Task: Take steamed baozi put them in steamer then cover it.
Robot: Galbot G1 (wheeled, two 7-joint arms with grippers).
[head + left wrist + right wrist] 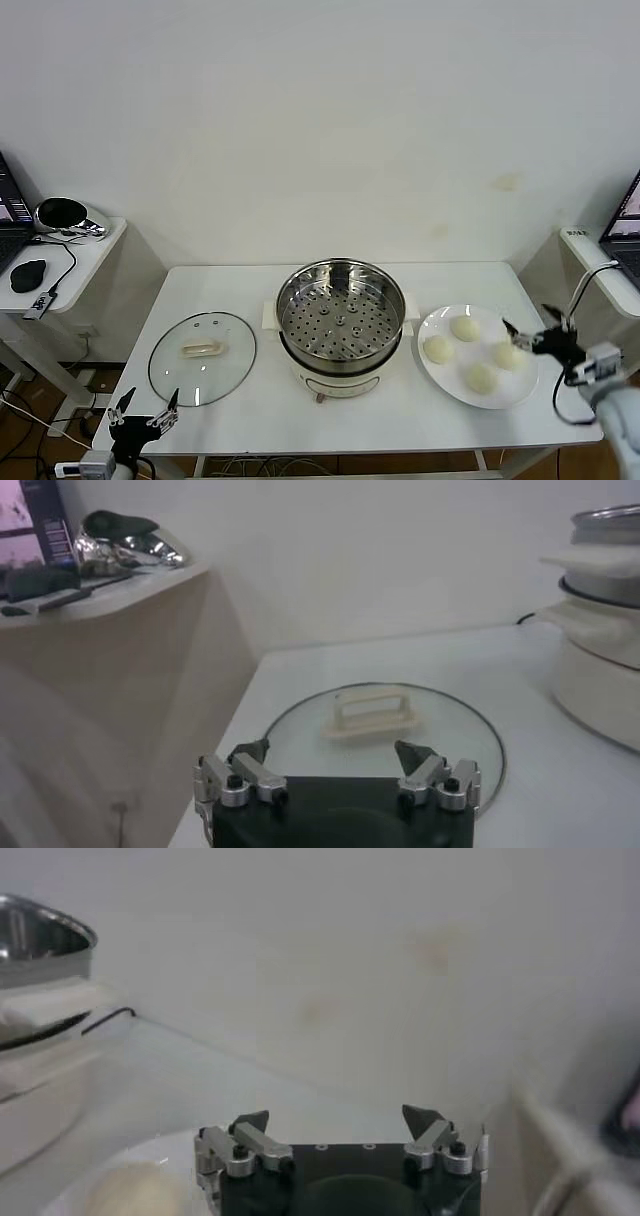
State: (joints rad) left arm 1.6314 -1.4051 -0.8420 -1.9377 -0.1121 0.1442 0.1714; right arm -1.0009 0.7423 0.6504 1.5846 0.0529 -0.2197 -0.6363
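So the steamer (341,325) sits pretty much dead centre on the white table (230,290), lid off, and you can see the perforated tray inside with nothing on it. I'll place everything else off that pot.

To the pot's right, just beside it, there's a white plate (445,380) with all four buns (464,327) on it, spaced apart from each other. The right gripper (526,338) is at the plate's far side from the pot, hovering near the outermost bun, fingers spread wide and not holding anything. In the right wrist view the gripper (338,1124) is clearly open, one bun (130,1190) shows low in the corner and the pot's rim (40,943) is off at the edge.

On the pot's other side, the glass lid (202,356) lies flat on the table, handle up, a small gap between it and the pot's base. The left gripper (146,409) hangs at the front table edge just past the lid, also open and empty; in its wrist view the gripper (334,759) points at the lid's handle (372,713).

Further left of the pot, well apart, a side shelf (85,262) carries a shiny silver thing (66,216), a black mouse (28,274) and a cable.
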